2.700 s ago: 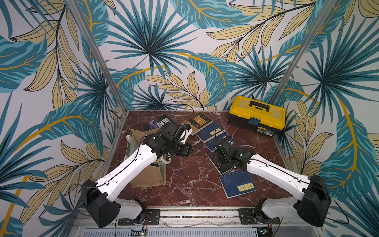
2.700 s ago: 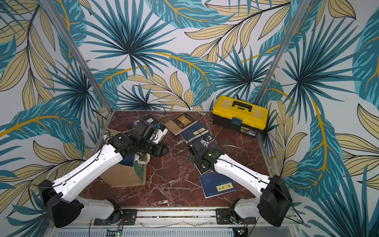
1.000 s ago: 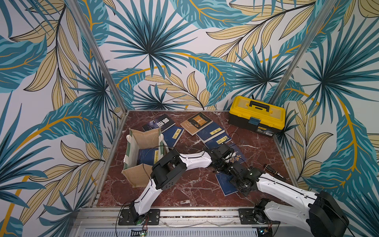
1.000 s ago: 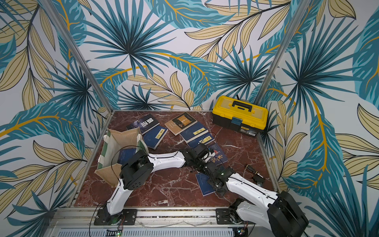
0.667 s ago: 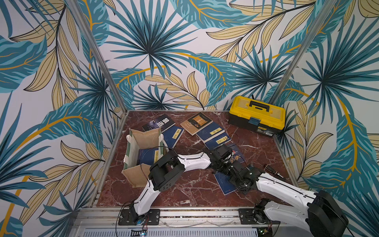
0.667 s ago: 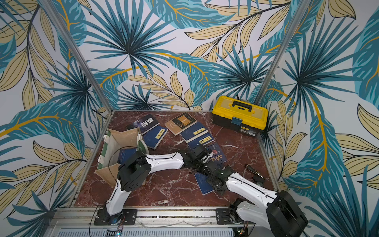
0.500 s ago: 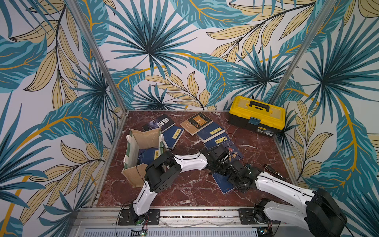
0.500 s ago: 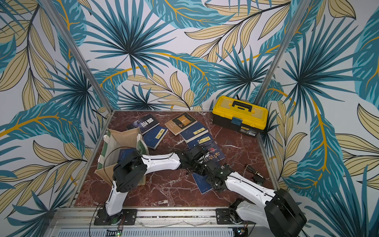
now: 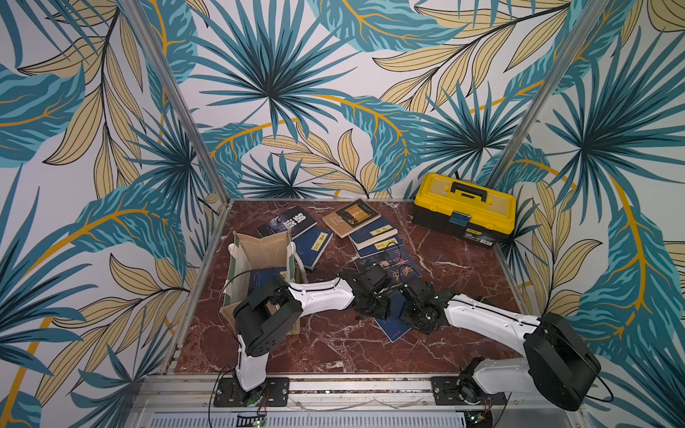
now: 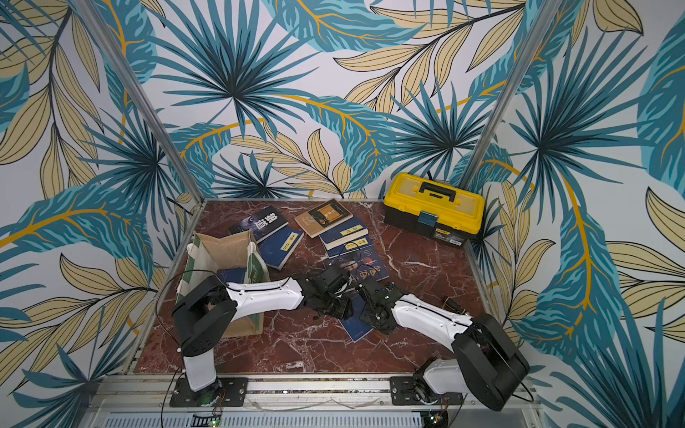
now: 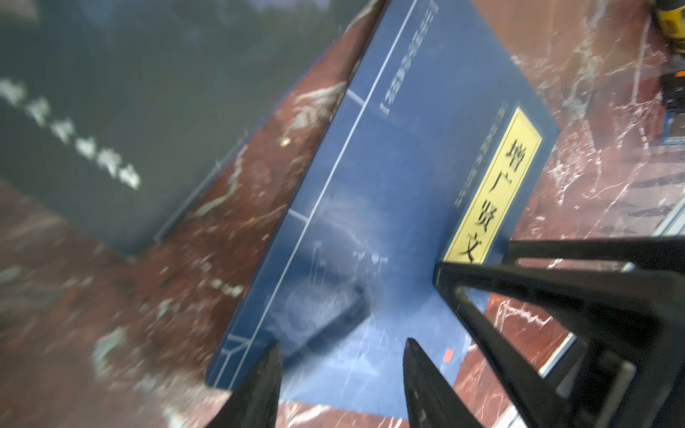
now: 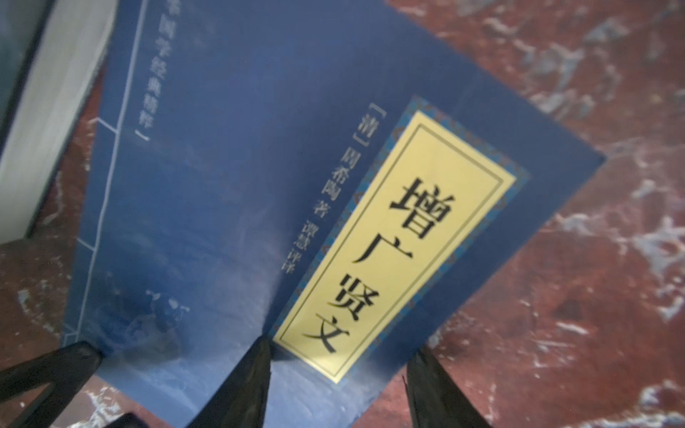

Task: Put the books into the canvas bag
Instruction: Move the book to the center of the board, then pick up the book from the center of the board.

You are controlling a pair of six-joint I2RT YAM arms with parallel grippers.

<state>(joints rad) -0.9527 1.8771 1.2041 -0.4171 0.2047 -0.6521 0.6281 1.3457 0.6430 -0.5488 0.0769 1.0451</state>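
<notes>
Jaws of the left gripper [image 11: 341,342], seen from the left wrist, stand spread above one short end of the navy book [image 11: 389,185], with nothing between them. That book lies cover up on the marble table [image 11: 222,222], and its yellow label [image 11: 493,185] runs along one long edge. A dark book [image 11: 92,111] lies near it, separated by a strip of bare marble. From the right wrist, the right gripper [image 12: 339,348] is likewise spread: one fingertip [image 12: 259,359] sits at the cover beside the label's corner, while the other is just off the book's edge over the marble. Neither pincer grips the book. In both top views the two arms meet over the navy book [image 9: 394,328] at the front centre of the table. The canvas bag [image 9: 263,246] stands upright and open at the left side, apart from that book, with a second navy book [image 9: 264,277] inside it. Behind the grippers lies the dark book [image 9: 398,268]. Farther back are two stacked navy books [image 9: 372,235] and a tan-brown book [image 9: 350,216]. A third navy book [image 9: 313,242] lies just beside the bag, next to a black-covered book [image 9: 287,222]. The yellow toolbox [image 9: 463,207] occupies the right rear corner.
</notes>
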